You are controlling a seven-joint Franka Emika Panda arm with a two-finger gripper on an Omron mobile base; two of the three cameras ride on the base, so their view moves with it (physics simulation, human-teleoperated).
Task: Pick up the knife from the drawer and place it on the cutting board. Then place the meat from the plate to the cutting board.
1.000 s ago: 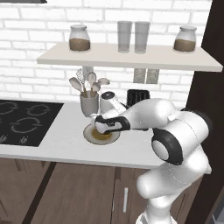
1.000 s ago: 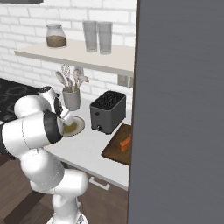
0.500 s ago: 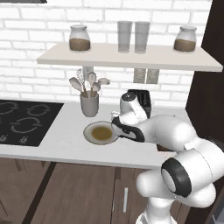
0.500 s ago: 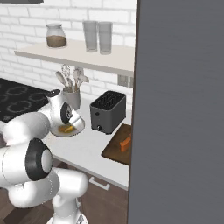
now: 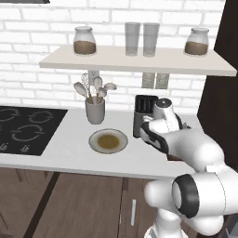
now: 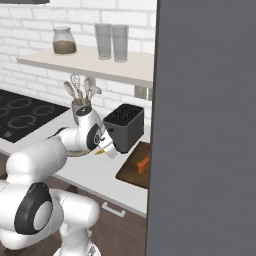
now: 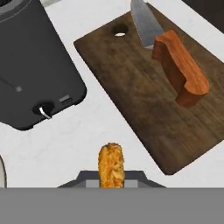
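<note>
Blocking much of the right base view, a flat grey panel [image 6: 205,125] cuts off the far end of the dark brown rectangular wooden cutting board [image 6: 134,171], leaving just a corner with the orange knife handle on it. In the hand view the board [image 7: 144,92] runs off the right edge; the small knife with the bright orange handle and short grey blade [image 7: 168,57] lies on its upper part, blade tip cropped at the top. The 2-finger gripper [image 7: 111,179] is clenched on the thin orange strip of meat [image 7: 111,165], its fingertips mostly hidden at the bottom. The meat hangs over bare white counter [image 7: 78,140], between the black toaster [image 7: 35,74] and the board's near edge, with board surface free below the knife. In the left base view the arm hides the board, and the round beige-rimmed plate [image 5: 108,141] sits left of the toaster [image 5: 143,114], its brownish centre bare.
</note>
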